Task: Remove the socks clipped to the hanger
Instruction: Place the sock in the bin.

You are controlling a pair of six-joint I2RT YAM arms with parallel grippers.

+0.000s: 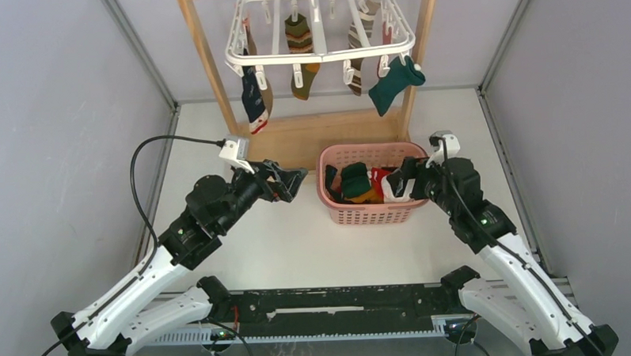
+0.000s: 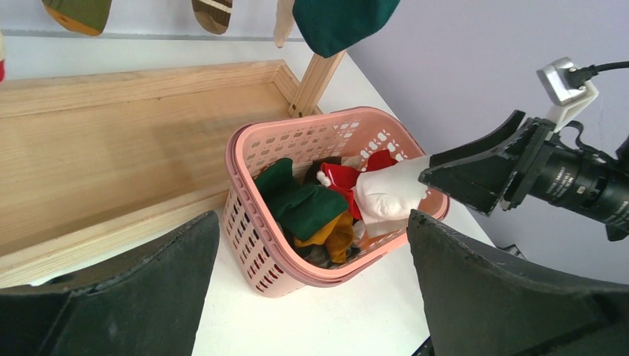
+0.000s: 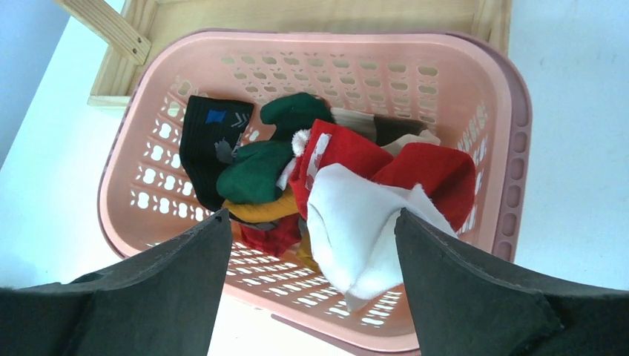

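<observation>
Your right tool [image 3: 308,222] stands spread wide over the right side of the pink basket [image 3: 512,148]. A white sock [image 3: 348,230] lies between its fingers, slumped on the pile inside. One edge of it meets one finger, with open space to the other, so nothing is pinched.

Under and beside that sock in the basket lie a red sock [image 3: 430,167], a green sock [image 3: 256,170], a black sock [image 3: 208,144] and a mustard one [image 3: 259,211].

Your right arm reaches in from the near right. Its forearm runs far and left, and its wrist tips down into the basket.

Your left tool [image 1: 293,181] is also spread wide and holds nothing. It hovers above the table [image 1: 283,242] just left of the basket and points right towards it. That arm comes from the near left with its elbow bent.

Beyond both tools, the white hanger [image 1: 316,58] hangs in the wooden stand [image 1: 205,55] at the far side. Several socks are clipped to it: a navy sock [image 1: 253,101] at the left, a brown-and-green striped sock [image 1: 299,36] in the middle and a teal sock [image 1: 392,84] at the near right. All are well apart from either tool.
</observation>
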